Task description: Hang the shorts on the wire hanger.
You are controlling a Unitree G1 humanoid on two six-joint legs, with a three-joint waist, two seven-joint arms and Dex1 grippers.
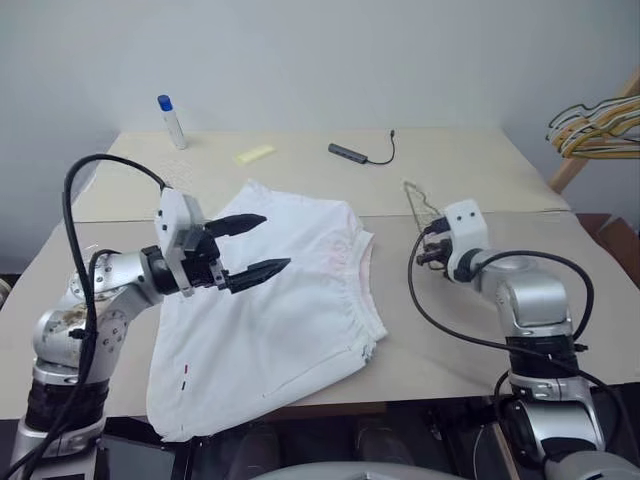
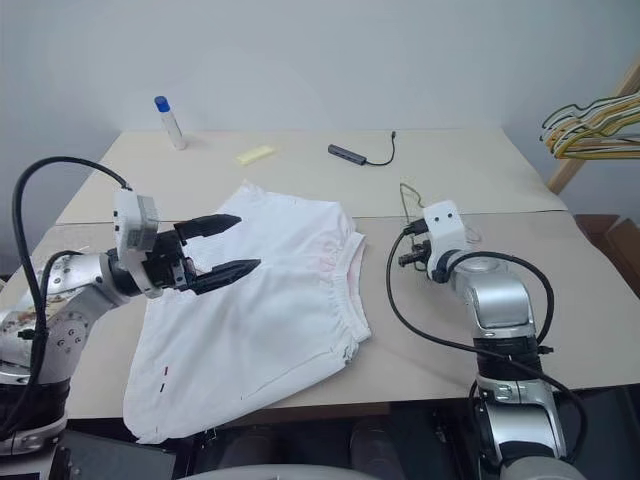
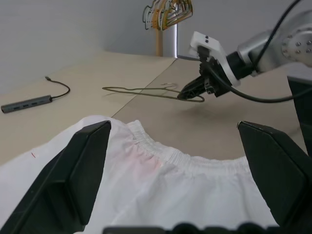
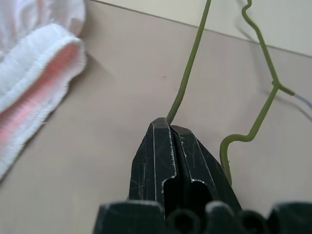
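Note:
The white shorts (image 1: 270,320) lie spread flat on the table, waistband toward the right and a small red mark near the hem. My left gripper (image 1: 275,242) hovers open just above their upper left part, its jaws wide apart and pointing right. The olive-green wire hanger (image 3: 141,90) is held just above the table to the right of the shorts. My right gripper (image 4: 168,124) is shut on one thin wire of the hanger (image 4: 187,63); this grip also shows in the left wrist view at the right gripper (image 3: 187,93). The waistband (image 4: 34,73) lies close beside it.
At the table's far side stand a white bottle with a blue cap (image 1: 172,122), a yellow note (image 1: 254,154) and a grey USB hub with its cable (image 1: 352,152). A bunch of yellow and white hangers (image 1: 595,128) hangs on a wooden rack at the far right.

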